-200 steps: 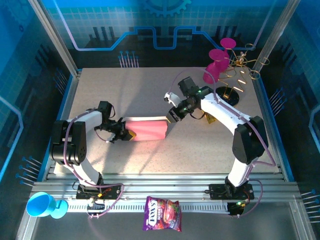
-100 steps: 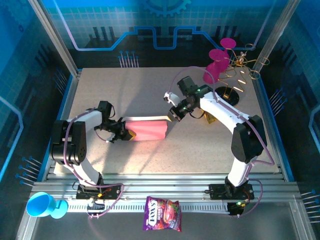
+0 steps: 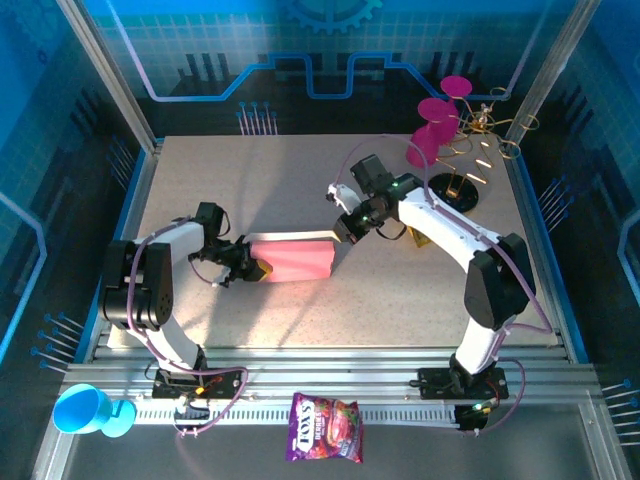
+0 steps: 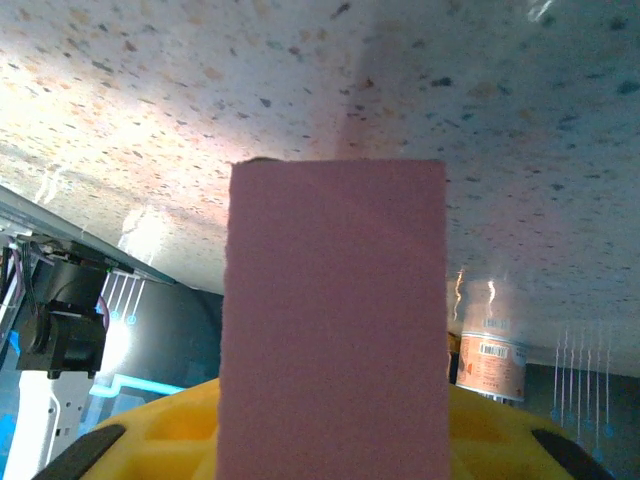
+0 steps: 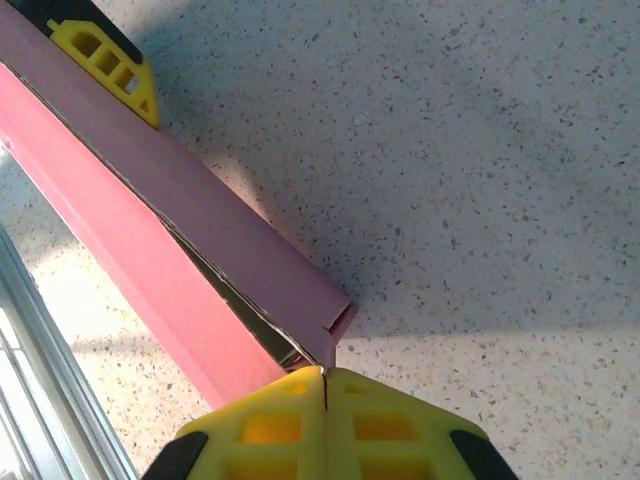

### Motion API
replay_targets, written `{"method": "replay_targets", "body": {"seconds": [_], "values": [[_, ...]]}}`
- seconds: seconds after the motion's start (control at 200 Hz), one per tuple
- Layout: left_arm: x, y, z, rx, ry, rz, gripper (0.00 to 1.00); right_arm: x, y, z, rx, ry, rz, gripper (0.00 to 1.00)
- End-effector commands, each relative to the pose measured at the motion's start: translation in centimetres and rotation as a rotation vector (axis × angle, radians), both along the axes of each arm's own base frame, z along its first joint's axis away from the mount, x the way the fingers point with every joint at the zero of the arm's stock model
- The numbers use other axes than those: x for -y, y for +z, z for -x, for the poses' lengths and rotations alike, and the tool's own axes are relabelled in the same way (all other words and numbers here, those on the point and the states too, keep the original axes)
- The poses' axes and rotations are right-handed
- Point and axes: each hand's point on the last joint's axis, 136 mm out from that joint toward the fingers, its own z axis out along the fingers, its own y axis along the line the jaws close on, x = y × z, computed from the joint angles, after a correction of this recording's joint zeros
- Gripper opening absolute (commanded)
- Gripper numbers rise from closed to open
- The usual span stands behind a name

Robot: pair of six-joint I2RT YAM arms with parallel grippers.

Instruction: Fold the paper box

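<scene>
From the top camera I see the thin pink cardboard paper box (image 3: 295,260) standing up as a long rectangle near the middle of the speckled, stone-look worktop (image 3: 300,180). The left fingers (image 3: 257,268) are at its left end and the right fingers (image 3: 342,231) at its far right corner. My left wrist camera adds the grip itself: the paper box (image 4: 335,320), matte and faintly grainy, runs out from between the yellow plastic left fingers (image 4: 480,430), which pinch its end. The right wrist camera gives edge detail. There the paper box (image 5: 170,230) shows a thin dark seam gaping along its length with a pale card edge, and the right fingers (image 5: 290,430) are pressed together, tips touching the end corner.
</scene>
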Motion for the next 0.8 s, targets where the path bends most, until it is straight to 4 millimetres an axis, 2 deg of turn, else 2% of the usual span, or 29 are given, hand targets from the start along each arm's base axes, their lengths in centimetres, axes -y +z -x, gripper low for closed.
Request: {"method": "replay_targets", "body": {"seconds": [0.0, 0.24, 0.32, 0.796], "values": [[-2.88, -3.42, 1.14, -0.116, 0.100, -0.194, 0.00, 0.17, -0.09, 1.51, -0.027, -0.087, 0.022, 0.00], [-2.95, -3.74, 1.33, -0.126, 0.116, -0.199, 0.00, 0.25, 0.00, 2.33, -0.065, -0.242, -0.008, 0.00], [-2.94, -3.71, 1.37, -0.128, 0.119, -0.198, 0.00, 0.06, 0.37, 2.35, -0.066, -0.276, -0.008, 0.00], [-2.93, -3.74, 1.52, -0.124, 0.130, -0.196, 0.00, -0.15, -0.33, 2.25, -0.089, -0.457, -0.040, 0.00]]}}
